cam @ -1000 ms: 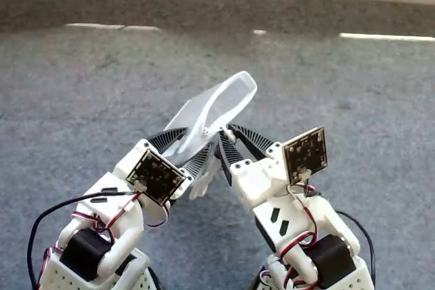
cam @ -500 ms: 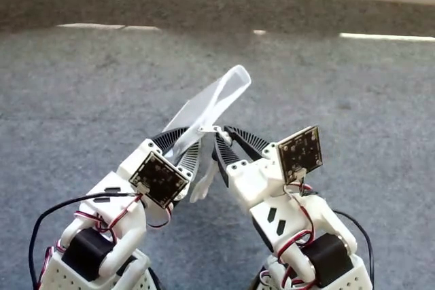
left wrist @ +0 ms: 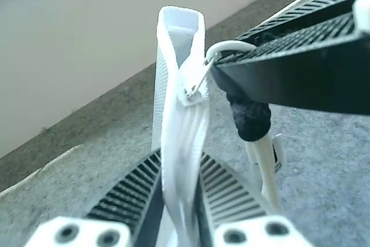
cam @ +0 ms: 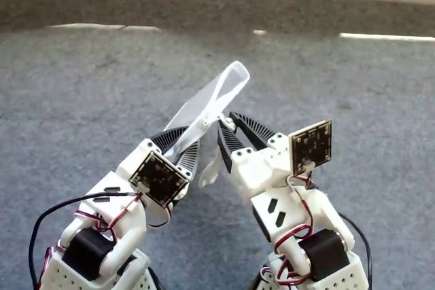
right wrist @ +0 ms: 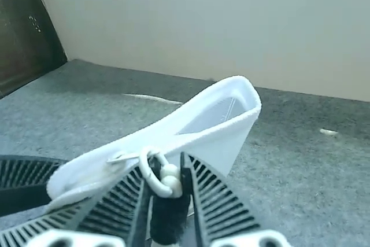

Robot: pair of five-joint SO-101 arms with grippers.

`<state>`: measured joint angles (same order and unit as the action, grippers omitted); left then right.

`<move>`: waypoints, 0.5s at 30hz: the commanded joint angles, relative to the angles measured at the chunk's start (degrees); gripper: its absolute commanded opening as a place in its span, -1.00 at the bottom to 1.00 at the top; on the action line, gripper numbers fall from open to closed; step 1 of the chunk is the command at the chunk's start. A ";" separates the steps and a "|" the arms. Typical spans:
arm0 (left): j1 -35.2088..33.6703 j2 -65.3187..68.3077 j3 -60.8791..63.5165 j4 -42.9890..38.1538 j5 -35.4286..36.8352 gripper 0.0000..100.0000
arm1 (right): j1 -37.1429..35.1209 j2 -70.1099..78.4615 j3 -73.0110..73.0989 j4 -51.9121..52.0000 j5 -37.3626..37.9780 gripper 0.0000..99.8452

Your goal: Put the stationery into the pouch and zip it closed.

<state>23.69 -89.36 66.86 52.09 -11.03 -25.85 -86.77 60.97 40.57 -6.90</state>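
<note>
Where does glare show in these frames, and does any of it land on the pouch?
High view: pale reflected streaks lie on the table near its far edge, clear of the pouch. Right wrist view: a thin bright streak on the table behind the pouch. Left wrist view: pouch evenly lit, no glare.

The right gripper (cam: 228, 121) has drawn the zip pull (right wrist: 159, 179) farther along the pouch (cam: 214, 103).

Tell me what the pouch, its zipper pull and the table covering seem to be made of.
The pouch looks like soft translucent white plastic or mesh with woven tape along the edge: light passes through, and it bends. The zipper pull seems a glossy white ring, plastic or coated metal. The table covering looks like grey felt or short carpet, matte and fuzzy.
</note>
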 commanded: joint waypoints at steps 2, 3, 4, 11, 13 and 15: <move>-2.68 -0.66 -0.48 2.55 0.26 -0.99 | 6.55 -0.40 -0.66 -3.56 -0.79 -0.99; -2.68 -0.66 -0.48 2.55 0.26 -0.99 | 6.90 -0.40 -0.40 -4.62 -0.88 -0.99; -2.68 -0.66 -0.48 2.55 0.26 -0.99 | 7.43 -0.40 -0.22 -5.41 -0.88 -0.99; -2.68 -0.66 -0.48 2.55 0.26 -0.99 | 9.01 -0.31 1.71 -7.96 -3.25 -0.99; -2.68 -0.66 -0.48 2.55 0.26 -0.99 | 9.01 -0.31 1.71 -7.96 -3.25 -0.99; -2.68 -0.66 -0.48 2.64 0.18 -0.99 | 9.01 -0.31 1.71 -7.96 -3.25 -0.99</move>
<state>23.43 -89.63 66.86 52.35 -11.03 -22.33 -86.77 63.78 35.30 -9.19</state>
